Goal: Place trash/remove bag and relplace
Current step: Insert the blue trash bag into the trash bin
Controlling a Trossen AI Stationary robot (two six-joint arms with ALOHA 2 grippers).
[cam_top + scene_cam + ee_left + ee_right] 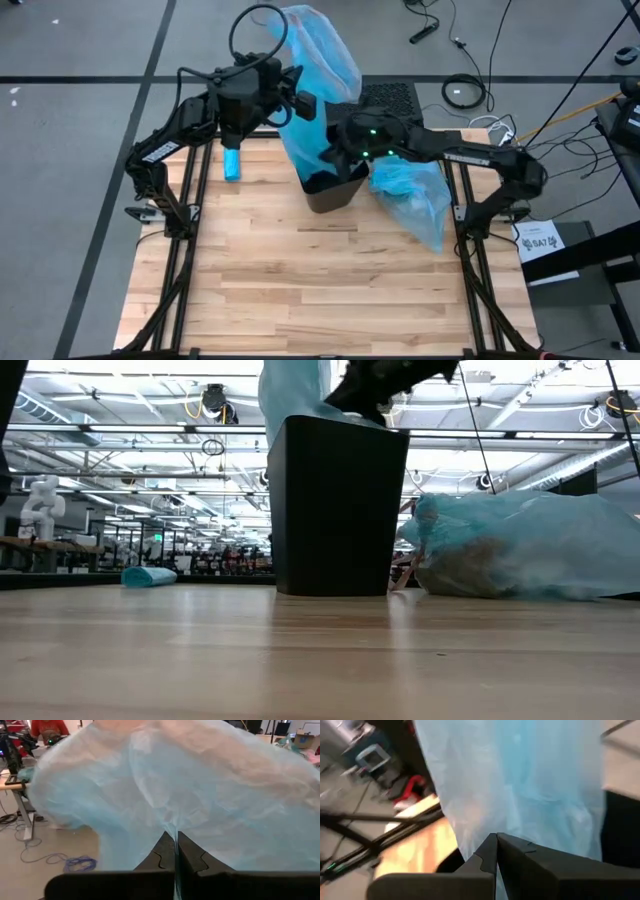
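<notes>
A black bin [330,188] [338,505] stands upright on the wooden table. A fresh light-blue bag [315,60] [293,390] rises out of its mouth and balloons toward the far edge. My left gripper [298,100] [176,840] is shut on this bag, high over the bin's far-left side. My right gripper [330,155] [496,839] is shut on the same bag, lower, over the bin's mouth. A filled light-blue bag [415,195] [520,545] lies on its side to the bin's right; brown trash [470,565] shows through its film. My left gripper pinches the fresh bag's thin film [175,827] between its two shut fingers, reaching in level from the table's left. The film spreads wide and loose beyond the fingertips. My right gripper pinches the bag's film [496,831] between its shut fingers just above the bin's mouth, coming from the table's right. The bag's lower part goes down into the bin.
A small blue roll [232,165] [148,576] lies on the table's far left, left of the bin. Cables [465,92] and a dark mat [390,95] lie on the floor past the far edge. The table's near half [320,290] is bare wood.
</notes>
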